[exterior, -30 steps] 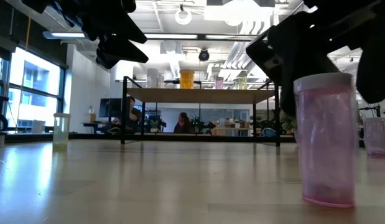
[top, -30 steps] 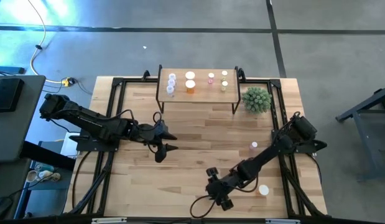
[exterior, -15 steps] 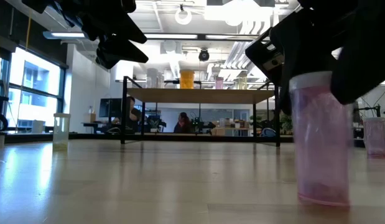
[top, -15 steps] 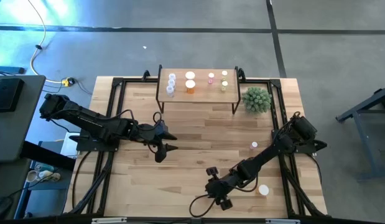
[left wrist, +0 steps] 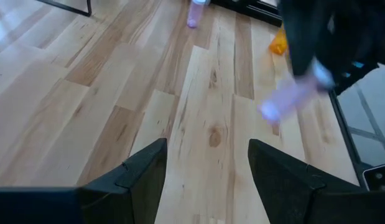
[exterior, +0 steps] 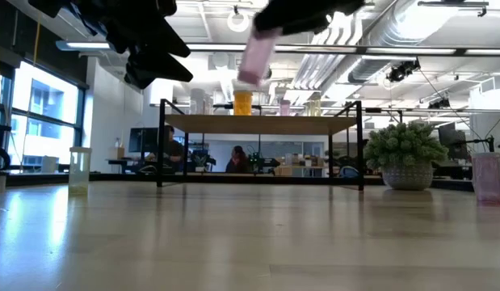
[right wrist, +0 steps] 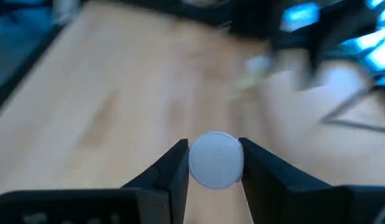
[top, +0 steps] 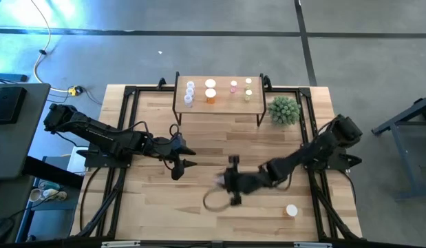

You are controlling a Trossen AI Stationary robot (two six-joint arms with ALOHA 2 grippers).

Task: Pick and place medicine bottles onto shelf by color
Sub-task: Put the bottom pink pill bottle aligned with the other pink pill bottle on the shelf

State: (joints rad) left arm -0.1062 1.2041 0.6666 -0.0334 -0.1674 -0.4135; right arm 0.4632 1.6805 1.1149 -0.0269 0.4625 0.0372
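Pink bottle (exterior: 255, 55) is clamped in our right end effector (right wrist: 215, 163), white cap between the fingers, lifted clear of the surface (top: 219, 141) near mid-table. Bottle hangs tilted, not upright. The shelf (top: 223, 103) lies straight ahead at the far edge, its pink bottle (top: 234, 87) right of centre. Our left end effector (top: 185, 157) hovers empty with fingers apart, left of centre; the right arm has the carry.
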